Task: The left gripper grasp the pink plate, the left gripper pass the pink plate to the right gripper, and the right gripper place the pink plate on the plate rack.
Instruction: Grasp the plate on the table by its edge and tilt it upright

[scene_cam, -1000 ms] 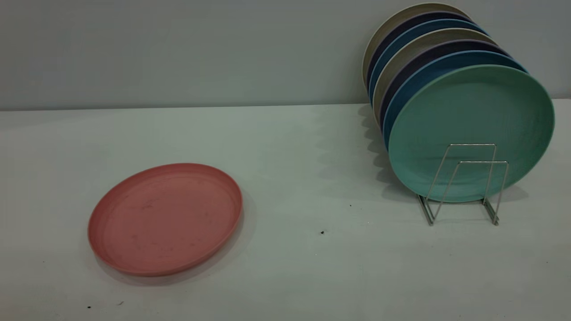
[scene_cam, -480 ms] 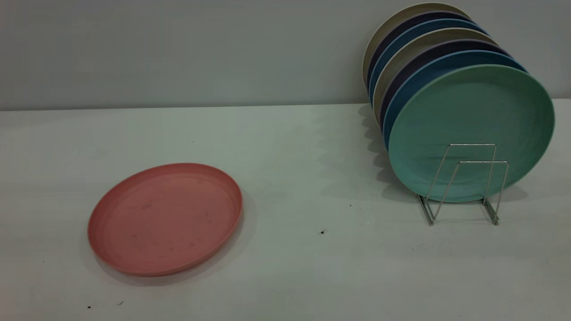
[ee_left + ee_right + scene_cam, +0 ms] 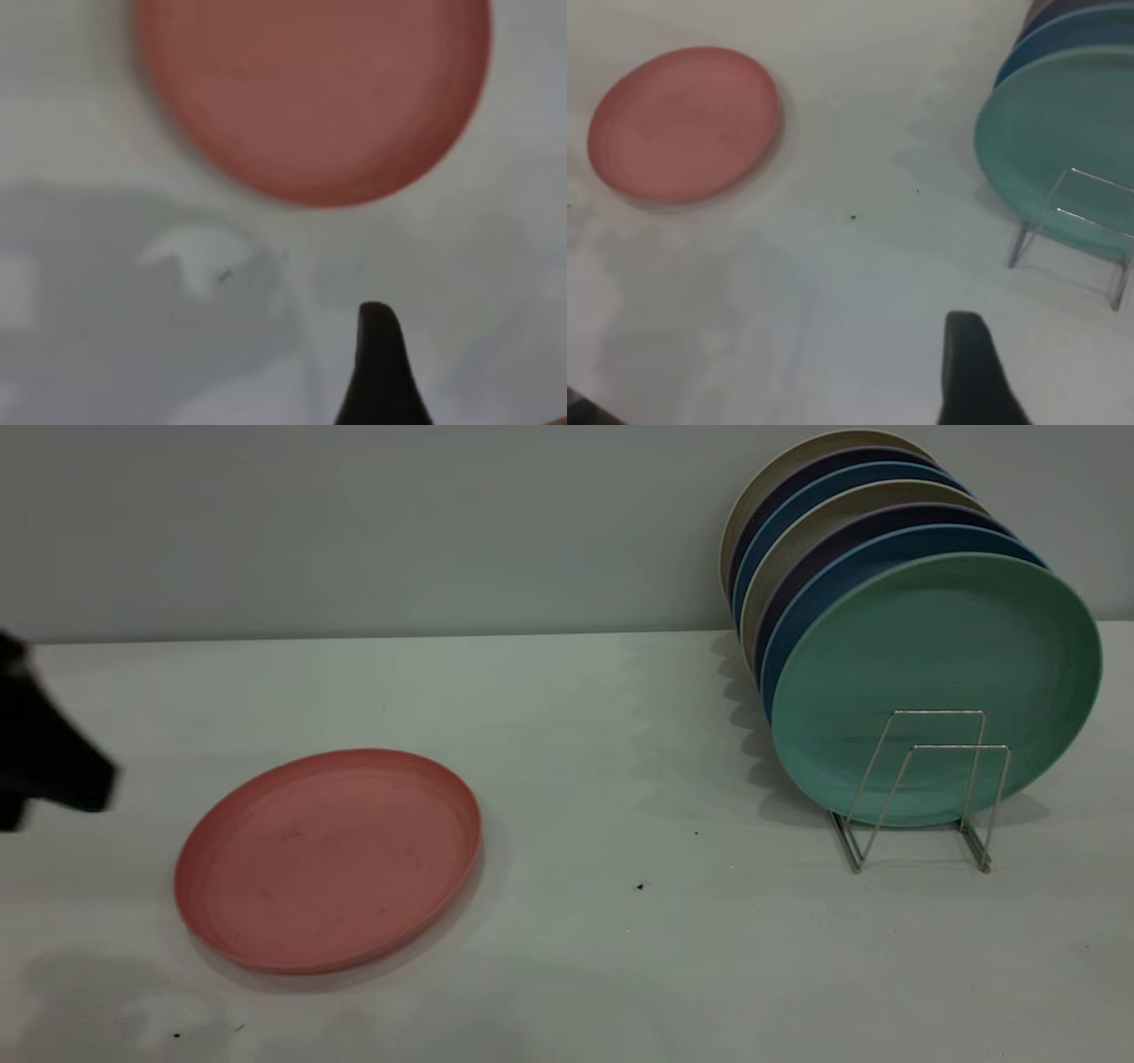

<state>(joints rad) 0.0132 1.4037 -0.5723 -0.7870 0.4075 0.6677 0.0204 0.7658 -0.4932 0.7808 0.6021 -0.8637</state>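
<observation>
Black left gripper (image 3: 53,766) cut off at frame edge beside pink plate (image 3: 328,859), finger state unclear.

The left gripper (image 3: 49,766) is now entering the exterior view at the left edge of the bench, where no arm was showing half a second ago. It is appearing as a dark shape above the surface, near the pink plate (image 3: 328,859) but apart from it. A soft shadow is now lying on the bench (image 3: 567,957) at the front left corner.
</observation>
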